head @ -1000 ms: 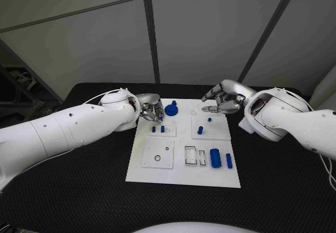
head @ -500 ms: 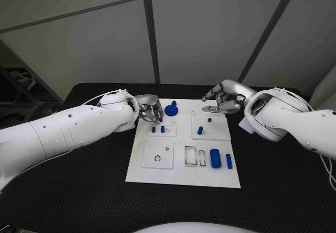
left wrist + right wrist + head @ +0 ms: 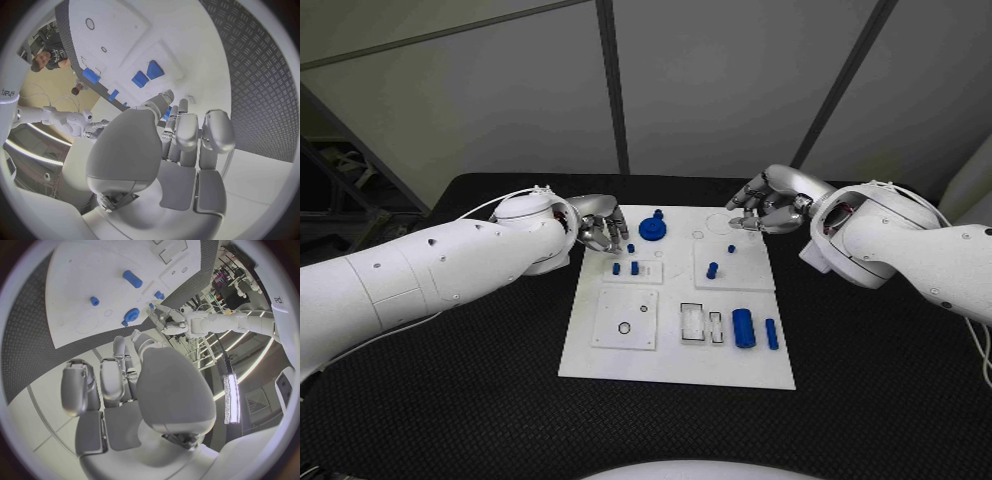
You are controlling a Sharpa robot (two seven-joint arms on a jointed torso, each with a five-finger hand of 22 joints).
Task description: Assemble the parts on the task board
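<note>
The white task board (image 3: pixel 675 350) lies in the middle of the table. On it are a blue round knob (image 3: pixel 653 230), two short pegs (image 3: pixel 626 267), a tiny peg (image 3: pixel 630 248), a peg (image 3: pixel 713 268), a thick cylinder (image 3: pixel 744 326) and a thin bar (image 3: pixel 772 331). My left hand (image 3: pixel 600 233) hovers at the board's far left corner, fingertips just beside the tiny peg, holding nothing I can see. In the left wrist view its fingers (image 3: pixel 187 132) lie side by side, the two pegs (image 3: pixel 147 74) beyond their tips. My right hand (image 3: pixel 769 210) hangs over the far right corner, loosely curled and empty.
Black textured table (image 3: pixel 473 370) surrounds the board on all sides. Recessed white plates (image 3: pixel 626 316) and clear slots (image 3: pixel 702 322) sit in the near half of the board. Both white forearms reach in from the sides over the far half.
My left hand has drawn back slightly to the left, away from the tiny peg. My right hand has come down a little, still over the board's far right corner.
</note>
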